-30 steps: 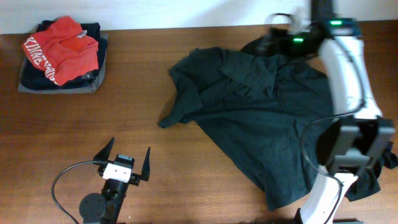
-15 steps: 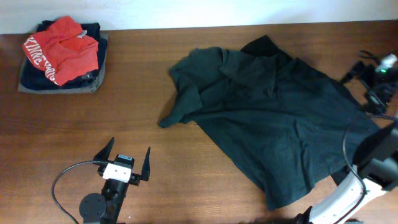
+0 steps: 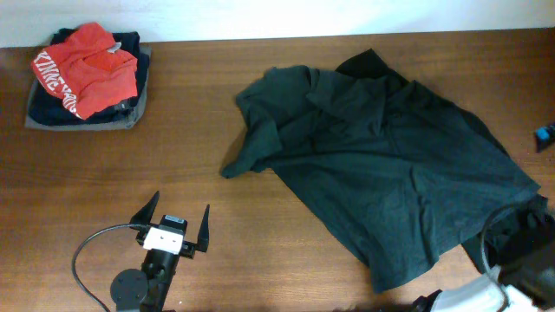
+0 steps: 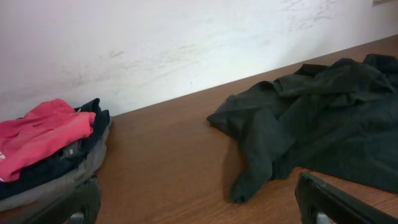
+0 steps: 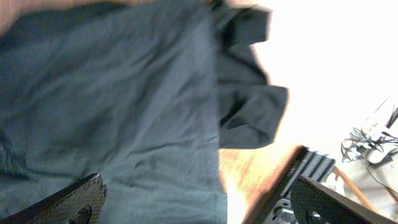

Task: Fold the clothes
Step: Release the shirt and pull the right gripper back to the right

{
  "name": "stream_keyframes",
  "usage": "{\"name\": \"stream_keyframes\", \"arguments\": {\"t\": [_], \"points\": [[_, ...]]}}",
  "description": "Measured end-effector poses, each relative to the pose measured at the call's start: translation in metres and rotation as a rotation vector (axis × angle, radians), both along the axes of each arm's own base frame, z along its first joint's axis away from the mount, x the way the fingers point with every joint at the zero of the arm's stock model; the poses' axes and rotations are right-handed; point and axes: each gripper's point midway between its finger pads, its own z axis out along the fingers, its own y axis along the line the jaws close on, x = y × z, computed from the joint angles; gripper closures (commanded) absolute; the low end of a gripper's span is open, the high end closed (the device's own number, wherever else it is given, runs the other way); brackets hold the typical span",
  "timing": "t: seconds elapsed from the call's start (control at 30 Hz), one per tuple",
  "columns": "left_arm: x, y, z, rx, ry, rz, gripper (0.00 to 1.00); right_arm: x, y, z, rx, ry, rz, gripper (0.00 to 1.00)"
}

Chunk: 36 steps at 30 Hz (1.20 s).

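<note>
Brown wooden counter (image 3: 173,156) against plain white wall (image 4: 186,43) — dark teal-grey T-shirt (image 3: 381,173) lies crumpled, unfolded, across right half. Folded stack (image 3: 52,108), red garment (image 3: 87,65) on top, at far left corner, well apart. Left gripper (image 3: 180,212) near front edge, jaws spread, empty. Right gripper (image 5: 199,183) over shirt, view blurred — jaws spread wide, holding nothing.

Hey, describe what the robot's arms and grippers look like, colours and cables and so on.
The left gripper has two black pointed fingers on a white block, with a black cable looping to a round black base. The right arm shows white and black segments; the right gripper has dark fingers too.
</note>
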Motion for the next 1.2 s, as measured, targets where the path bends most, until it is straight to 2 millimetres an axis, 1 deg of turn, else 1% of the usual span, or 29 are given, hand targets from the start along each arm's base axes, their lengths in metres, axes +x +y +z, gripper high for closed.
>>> {"name": "stream_keyframes", "arguments": {"t": [0.07, 0.13, 0.17, 0.2, 0.27, 0.33, 0.47, 0.6, 0.7, 0.77, 0.83, 0.97, 1.07, 1.2], "points": [[0.0, 0.0, 0.0, 0.0, 0.0, 0.0, 0.01, -0.021, 0.0, 0.015, -0.058, -0.003, -0.044, 0.01], [0.0, 0.0, 0.0, 0.0, 0.0, 0.0, 0.01, -0.037, -0.002, 0.024, -0.105, -0.012, -0.081, 0.01], [0.0, 0.0, 0.0, 0.0, 0.0, 0.0, 0.01, -0.045, -0.002, 0.025, -0.118, -0.01, -0.099, 0.01], [0.0, 0.0, 0.0, 0.0, 0.0, 0.0, 0.01, -0.05, -0.002, 0.024, -0.121, -0.008, -0.109, 0.01], [0.0, 0.0, 0.0, 0.0, 0.0, 0.0, 0.01, -0.059, -0.006, 0.016, -0.134, -0.003, -0.139, 0.01], [0.0, 0.0, 0.0, 0.0, 0.0, 0.0, 0.01, -0.064, -0.011, -0.001, -0.127, 0.017, -0.163, 0.01], [0.0, 0.0, 0.0, 0.0, 0.0, 0.0, 0.01, -0.069, -0.015, -0.055, -0.066, 0.054, -0.197, 0.01], [0.0, 0.0, 0.0, 0.0, 0.0, 0.0, 0.01, -0.079, -0.012, -0.107, 0.011, 0.046, -0.242, 0.01], [0.0, 0.0, 0.0, 0.0, 0.0, 0.0, 0.01, -0.092, -0.007, -0.138, 0.061, 0.052, -0.284, 0.01], [0.0, 0.0, 0.0, 0.0, 0.0, 0.0, 0.01, -0.1, -0.003, -0.153, 0.081, 0.058, -0.303, 0.01], [0.0, 0.0, 0.0, 0.0, 0.0, 0.0, 0.01, -0.105, 0.0, -0.168, 0.095, 0.058, -0.314, 0.01], [0.0, 0.0, 0.0, 0.0, 0.0, 0.0, 0.01, -0.111, 0.004, -0.184, 0.105, 0.056, -0.323, 0.01], [0.0, 0.0, 0.0, 0.0, 0.0, 0.0, 0.01, -0.111, 0.004, -0.193, 0.097, 0.048, -0.323, 0.01], [0.0, 0.0, 0.0, 0.0, 0.0, 0.0, 0.01, -0.108, -0.001, -0.198, 0.071, 0.025, -0.323, 0.01]]}}
